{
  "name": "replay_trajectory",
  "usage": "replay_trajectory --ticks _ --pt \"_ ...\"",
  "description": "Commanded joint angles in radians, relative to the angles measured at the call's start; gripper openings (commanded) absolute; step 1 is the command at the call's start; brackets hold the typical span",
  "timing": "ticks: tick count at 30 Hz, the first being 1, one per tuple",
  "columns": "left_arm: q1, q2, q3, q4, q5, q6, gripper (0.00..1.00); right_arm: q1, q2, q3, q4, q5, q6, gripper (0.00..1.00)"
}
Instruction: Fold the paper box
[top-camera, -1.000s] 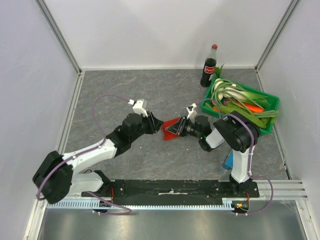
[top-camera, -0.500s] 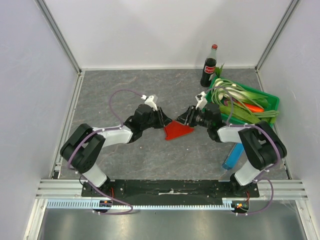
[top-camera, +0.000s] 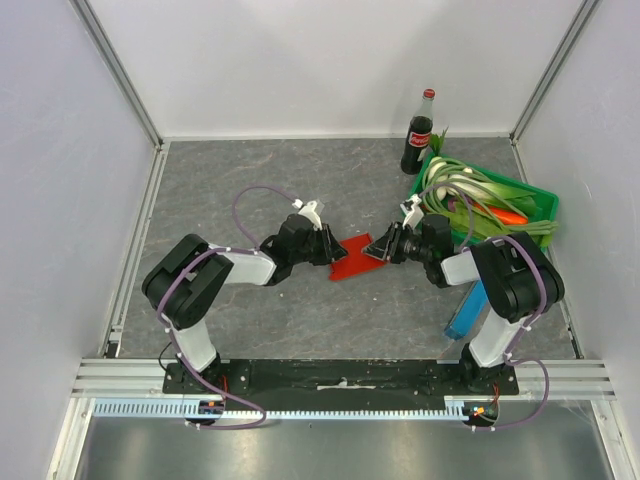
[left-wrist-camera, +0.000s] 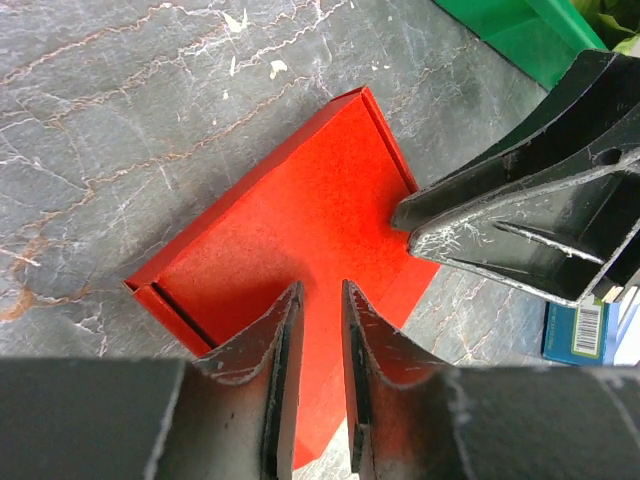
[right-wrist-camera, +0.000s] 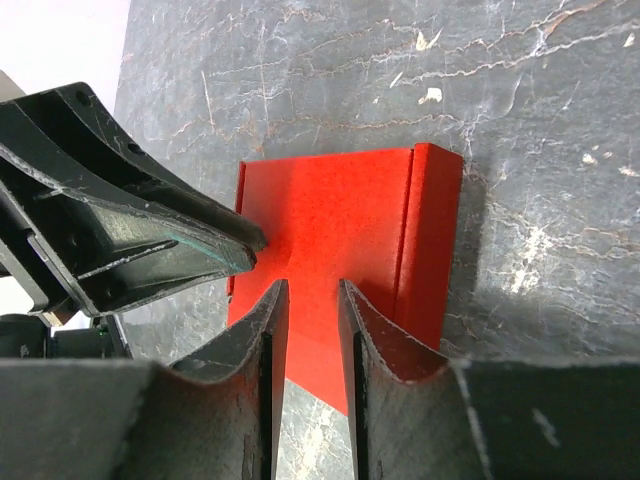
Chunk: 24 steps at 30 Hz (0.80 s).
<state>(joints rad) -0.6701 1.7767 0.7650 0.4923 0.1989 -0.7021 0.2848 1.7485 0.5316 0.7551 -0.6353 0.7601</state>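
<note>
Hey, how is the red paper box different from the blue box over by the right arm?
The paper box is red, the blue box blue. The paper box lies wide and flat between the left gripper and right gripper; the blue box is narrow, apart from both, partly hidden by the right arm. Both lie on the table.

The paper box (top-camera: 352, 260) is bright red thin cardboard, lying almost flat on the grey marbled table (top-camera: 240, 180), a little right of the middle. From above it shows as 1 slanted 4-sided patch. In the left wrist view the paper box (left-wrist-camera: 300, 225) has a plain matte face, a low folded lip along 2 opposite edges and a dark slit under 1 of them. In the right wrist view the paper box (right-wrist-camera: 330, 215) has 1 narrow panel creased off along its edge.
</note>
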Motion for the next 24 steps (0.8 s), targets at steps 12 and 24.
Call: replay_trajectory --ticks 12,24 --pt "0.001 -0.358 -0.024 -0.187 -0.14 0.083 0.34 0.151 -0.388 0.232 -0.85 0.487 -0.459 0.74" --pt "0.024 -1.092 -0.274 -0.765 -0.466 -0.223 0.64 0.861 -0.525 0.074 -0.732 1.335 -1.077 0.98"
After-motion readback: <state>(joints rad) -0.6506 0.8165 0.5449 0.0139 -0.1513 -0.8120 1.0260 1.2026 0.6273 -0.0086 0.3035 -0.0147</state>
